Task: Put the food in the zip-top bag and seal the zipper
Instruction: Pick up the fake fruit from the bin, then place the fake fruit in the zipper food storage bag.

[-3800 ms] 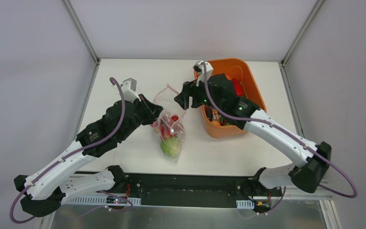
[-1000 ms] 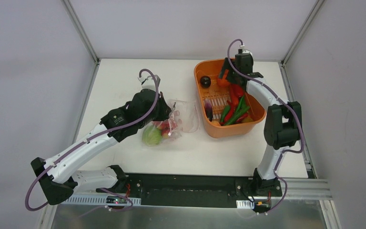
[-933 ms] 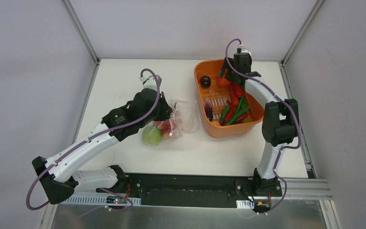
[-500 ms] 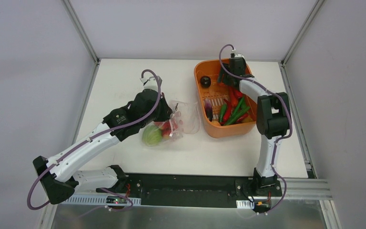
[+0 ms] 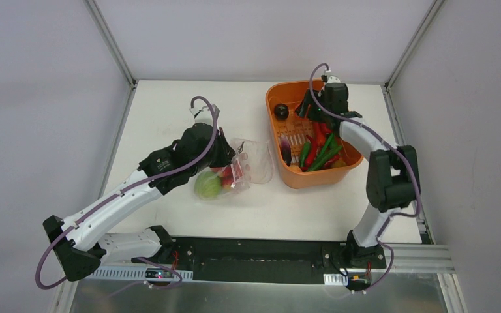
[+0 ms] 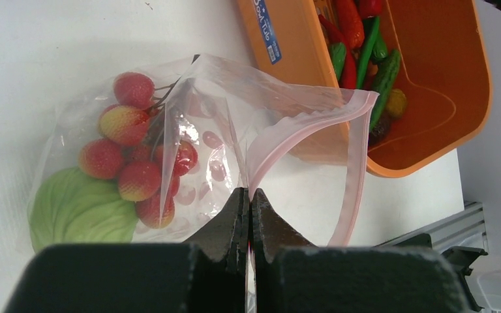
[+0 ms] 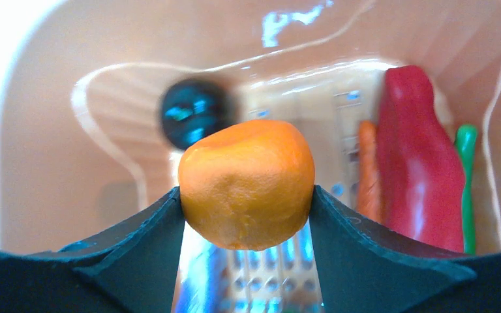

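Gone from the bag's mouth across to the far end of the tub since the earlier view, and narrowed over the last second: talking of the right jaws, now pressed on both flanks of a round, dimpled orange toy fruit (image 7: 246,184). Looks like a fair grasp, centred, with a dark glossy ball (image 7: 192,120) just behind and a long red toy pepper (image 7: 417,176) to one side. All inside the orange plastic tub (image 5: 313,181), among more red and green peppers. Already lifted off the tub floor.

Over on the left, clenched tight with the left jaws on the film of the clear, crinkly, pink-dotted zip-top bag (image 6: 287,124), just below its thin pink zipper strip (image 6: 355,169). Holding the mouth agape toward the tub, unsealed. Already inside: a cluster of red-yellow toy fruits (image 6: 130,163) and a light green leafy piece (image 6: 78,215), lying on the white surface (image 5: 169,111).

To do this well: squeeze no harder than needed, lift straight up clear of the rim, carry across low, release only once well inside the mouth. Meanwhile keep the bag's lip up and wide.
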Available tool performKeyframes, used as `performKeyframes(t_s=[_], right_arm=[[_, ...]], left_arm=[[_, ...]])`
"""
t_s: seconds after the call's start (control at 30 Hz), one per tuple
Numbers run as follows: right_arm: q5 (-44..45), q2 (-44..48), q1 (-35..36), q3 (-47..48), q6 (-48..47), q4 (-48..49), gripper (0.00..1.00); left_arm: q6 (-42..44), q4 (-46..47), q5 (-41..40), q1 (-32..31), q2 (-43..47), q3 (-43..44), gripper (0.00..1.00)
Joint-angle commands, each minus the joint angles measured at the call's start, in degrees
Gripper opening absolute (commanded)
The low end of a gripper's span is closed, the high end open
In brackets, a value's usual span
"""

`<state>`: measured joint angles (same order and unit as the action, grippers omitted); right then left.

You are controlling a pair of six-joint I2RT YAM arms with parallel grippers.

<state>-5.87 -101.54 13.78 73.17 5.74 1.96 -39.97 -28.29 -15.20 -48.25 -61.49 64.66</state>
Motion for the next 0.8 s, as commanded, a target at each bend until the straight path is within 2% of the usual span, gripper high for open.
performKeyframes(t_s=[0.0,0.1,0.2,0.47,0.57,0.63,0.77], right_arm=[[-10.5,14.8,-0.1,-5.5,5.3,3.3,0.42],[-18.5,22.2,-0.1,-11.4,10.1,6.3,0.42],[-30.3,27.5,0.0,-14.9,12.6,9.3,0.42],[-56.3,32.8,1.0,-10.9,4.6,1.0,0.43],[-60.8,33.8,4.7,-10.0,-0.9,-3.9,0.43],[-61.4,34.6,8.1,-8.9,-7.8,-9.8,0.42],[-54.9,34.1,16.1,-4.5,-20.3,-23.1,0.42]], left_arm=[[-0.9,1.0,1.4,0.5,1.0,-0.4,0.00],[-1.0,1.2,1.7,0.5,0.7,-0.4,0.00],[-1.1,1.4,1.8,0.4,0.5,-0.4,0.00],[-1.4,1.6,2.1,0.5,1.0,-0.2,0.00],[-1.5,1.2,2.0,0.5,1.0,-0.1,0.00],[-1.6,1.1,2.3,0.5,0.8,0.2,0.00],[-1.7,0.9,2.7,0.5,0.8,0.6,0.00]])
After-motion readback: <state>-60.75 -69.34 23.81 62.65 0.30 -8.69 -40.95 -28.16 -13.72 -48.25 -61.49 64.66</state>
